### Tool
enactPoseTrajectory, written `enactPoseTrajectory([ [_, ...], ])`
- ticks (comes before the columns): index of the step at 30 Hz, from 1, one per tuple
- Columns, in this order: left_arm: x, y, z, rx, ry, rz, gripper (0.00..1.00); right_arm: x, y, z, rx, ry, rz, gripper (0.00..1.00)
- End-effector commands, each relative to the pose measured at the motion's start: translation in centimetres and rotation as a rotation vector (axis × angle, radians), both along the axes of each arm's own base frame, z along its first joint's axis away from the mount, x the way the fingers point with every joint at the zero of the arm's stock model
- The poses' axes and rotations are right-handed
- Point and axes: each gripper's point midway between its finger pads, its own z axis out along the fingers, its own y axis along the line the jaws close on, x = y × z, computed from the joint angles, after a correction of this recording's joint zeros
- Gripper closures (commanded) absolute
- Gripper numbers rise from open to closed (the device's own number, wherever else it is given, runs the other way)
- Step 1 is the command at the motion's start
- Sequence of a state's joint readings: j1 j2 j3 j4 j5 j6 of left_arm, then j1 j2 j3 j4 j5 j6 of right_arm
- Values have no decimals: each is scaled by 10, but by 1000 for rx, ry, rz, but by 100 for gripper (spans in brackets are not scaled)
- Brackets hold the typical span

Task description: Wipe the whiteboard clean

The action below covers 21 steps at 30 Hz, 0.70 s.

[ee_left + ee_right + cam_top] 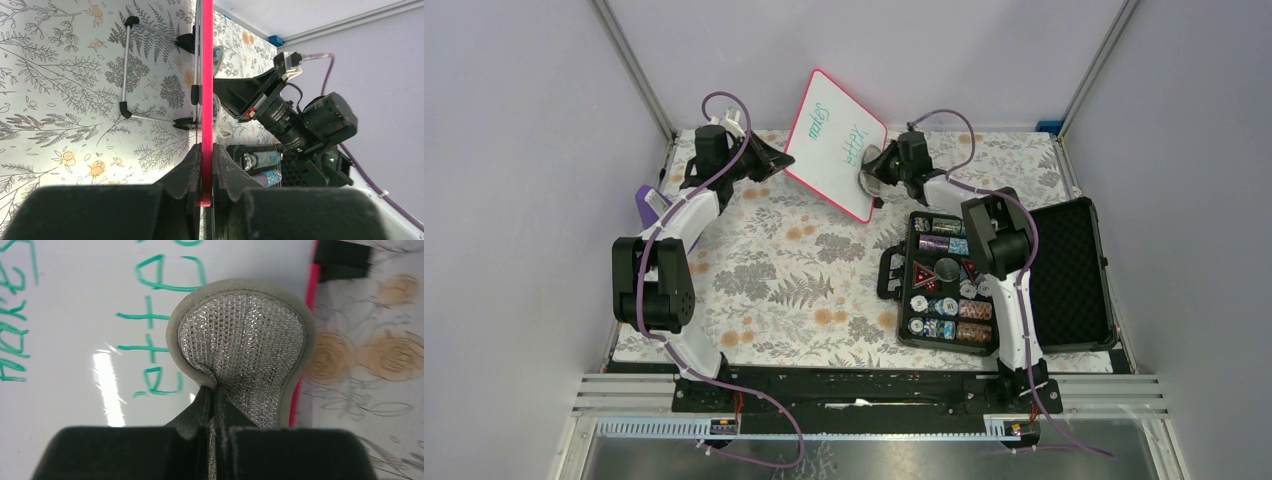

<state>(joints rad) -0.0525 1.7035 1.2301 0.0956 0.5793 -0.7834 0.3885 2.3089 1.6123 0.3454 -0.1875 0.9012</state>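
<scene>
Fern-and-flower print covers your desk [804, 280]; above it the round-cornered whiteboard [834, 160] tilts, its red rim clamped in your left tool [206, 157]. Your right tool [215, 397] pinches a round silver-mesh pad [245, 340] over green handwriting [145, 347].

Your top camera looks down from above and behind the arm bases over the whole floral table [804, 290]. Your left wrist camera sights edge-on along the whiteboard [207, 75] rim, very close, toward the right arm [325, 117] (chip case [260, 161] below it). Your right wrist camera faces the board's written side, close, past a silver mesh pad [245, 340]. All three share the whiteboard.
</scene>
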Motion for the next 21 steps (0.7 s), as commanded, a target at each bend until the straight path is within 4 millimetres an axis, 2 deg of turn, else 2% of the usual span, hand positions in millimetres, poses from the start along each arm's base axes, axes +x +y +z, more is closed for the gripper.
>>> enactPoseTrajectory([
  [1, -17, -24, 14, -43, 7, -100, 100, -36, 87, 39, -137, -127, 254, 100],
  [4, -17, -24, 14, -43, 6, -100, 100, -38, 107, 67, -155, -213, 313, 100],
  [5, -17, -24, 14, -43, 6, -100, 100, -36, 109, 71, -151, -222, 318, 100],
  [7, -17, -24, 14, -43, 6, -101, 100, -29, 105, 65, -160, -202, 322, 100],
  [9, -17, -25, 13, -44, 10, -103, 100, -21, 98, 52, -164, -171, 314, 100],
  [10, -16, -25, 13, -44, 9, -102, 100, -14, 88, 42, -156, -145, 293, 100],
  [15, -16, -24, 15, -41, 4, -100, 100, 3, 34, -25, -89, 53, 167, 100],
  [18, -16, -23, 12, -32, 10, -98, 100, -2, 1, -54, -95, 138, 87, 100],
  [21, -16, -23, 11, -29, 10, -95, 100, -13, -11, -65, -90, 154, 48, 100],
])
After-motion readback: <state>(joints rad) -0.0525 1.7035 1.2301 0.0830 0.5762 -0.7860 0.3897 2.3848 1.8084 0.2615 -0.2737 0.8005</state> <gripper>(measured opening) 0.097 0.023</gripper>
